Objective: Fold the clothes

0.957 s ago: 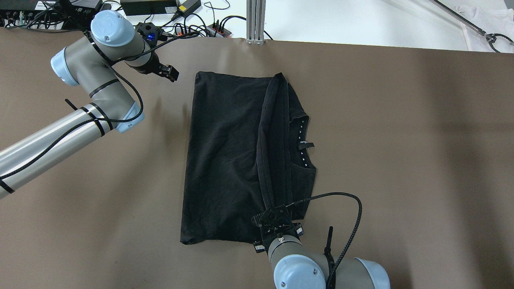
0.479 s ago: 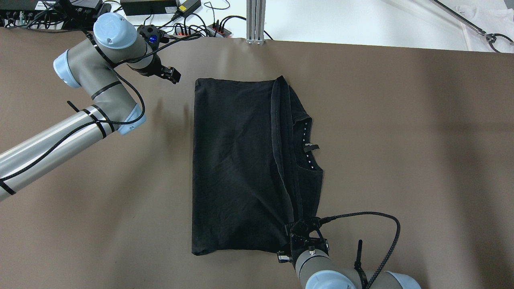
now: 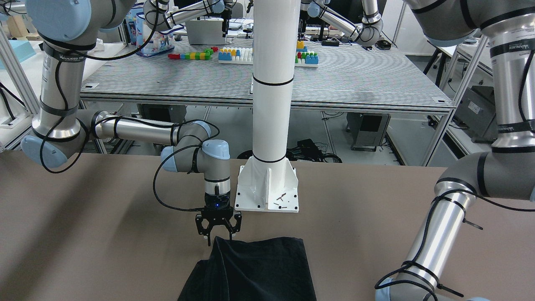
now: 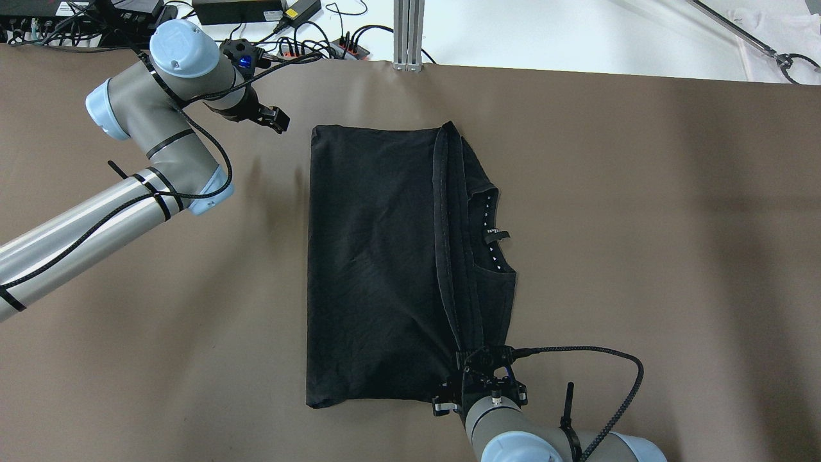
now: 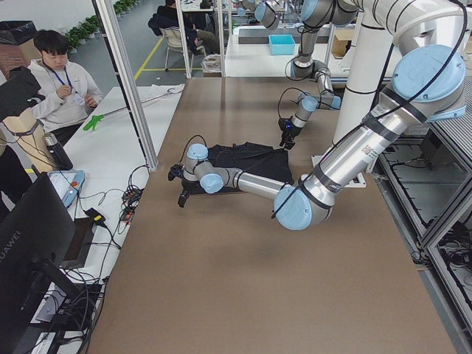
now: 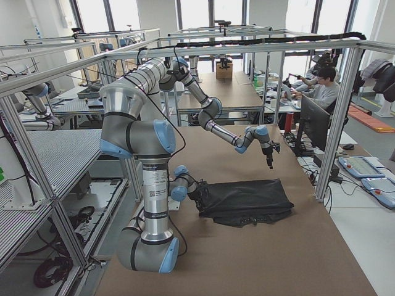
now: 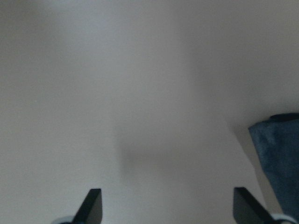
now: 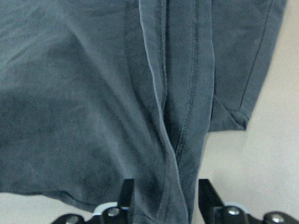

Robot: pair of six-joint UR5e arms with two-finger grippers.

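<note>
The clothes (image 4: 372, 256), one black garment, lie folded lengthwise on the brown table (image 4: 641, 224), with a hemmed edge running down the fold and the collar showing to its right. They also show in the front view (image 3: 259, 271) and the right wrist view (image 8: 93, 93). My right gripper (image 4: 476, 364) stands at the near end of that hem. It is open, and the hem lies between its fingers (image 8: 127, 193) without being pinched. My left gripper (image 4: 279, 120) hangs open over bare table beside the far left corner of the clothes (image 7: 280, 158).
The white pillar's base (image 3: 267, 188) is bolted to the table just behind the right gripper (image 3: 219, 240). An aluminium post (image 4: 408, 32) and cables with power supplies (image 4: 288, 25) line the far edge. People sit at desks beyond the table's end (image 5: 63, 88).
My right gripper dragged the hemmed edge to the right and toward the robot, shifting the clothes slightly right. It is now moving as it opens. The left arm barely moved.
</note>
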